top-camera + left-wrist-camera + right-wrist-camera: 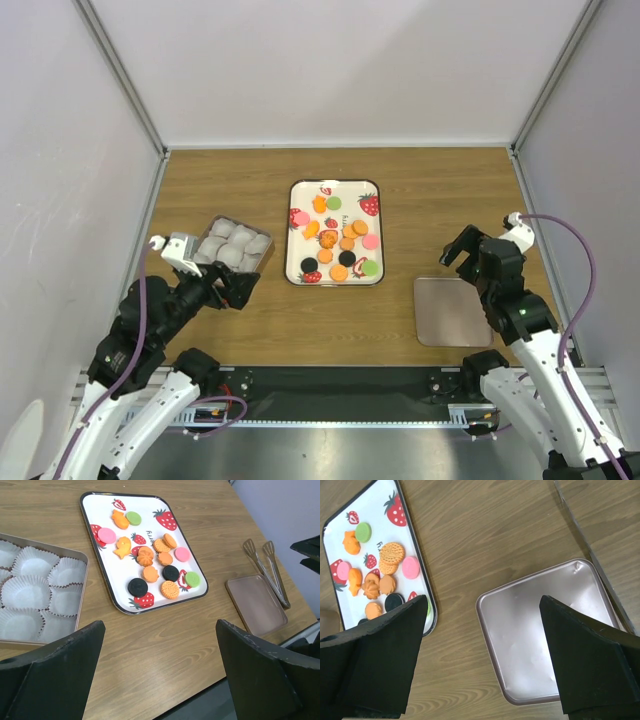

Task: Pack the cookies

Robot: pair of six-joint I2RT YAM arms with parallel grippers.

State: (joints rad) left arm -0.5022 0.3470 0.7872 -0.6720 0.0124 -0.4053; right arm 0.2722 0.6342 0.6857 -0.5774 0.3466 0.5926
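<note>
At the near left, the left gripper [232, 288] hovers wide apart, holding nothing, just beside a tan metal tin [84, 580] of white paper cups. In the middle, the orange, pink, green and black cookies [340, 245] lie on a white strawberry-print tray [145, 510]. To the right are a flat pinkish metal lid [450, 310], then metal tongs [265, 570]. The right gripper [458, 250] is spread wide and empty.

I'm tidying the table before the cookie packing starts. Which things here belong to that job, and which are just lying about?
Belong to the job: the cookies; the strawberry tray they lie on; the tin of paper cups.
Probably part of it too, not just lying about: the flat metal lid; the tongs beside it.
</note>
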